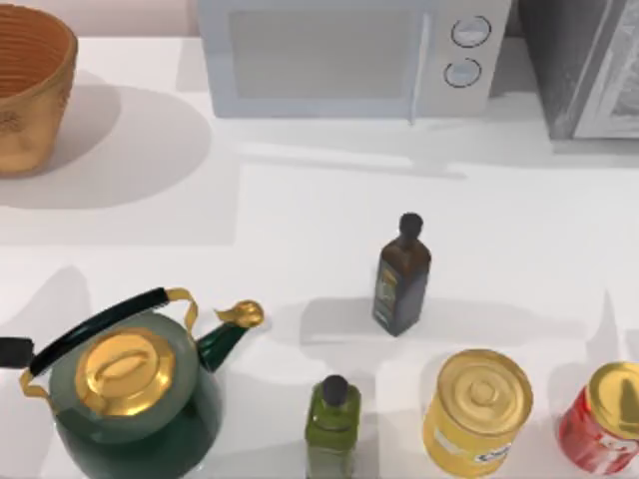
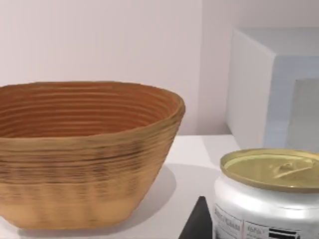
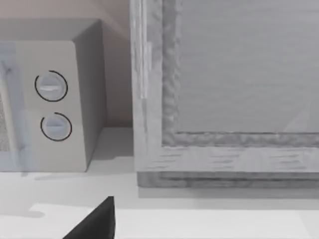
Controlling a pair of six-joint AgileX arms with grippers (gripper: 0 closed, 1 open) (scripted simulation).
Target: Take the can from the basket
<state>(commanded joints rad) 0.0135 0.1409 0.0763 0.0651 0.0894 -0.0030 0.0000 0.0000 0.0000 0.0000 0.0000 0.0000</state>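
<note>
the can, a short tin with a pale gold lid and a white label, sits right in front of the left wrist camera, outside the basket and beside it. a dark finger of the left gripper pokes up just beside the can; whether the gripper clasps it, i cannot tell. from above, the basket stands at the table's far left corner. the right wrist view has one dark fingertip facing a white microwave and a grey framed panel.

counted from above: one basket, one microwave, one green kettle, one dark bottle, one green bottle, one yellow can, one red can.
</note>
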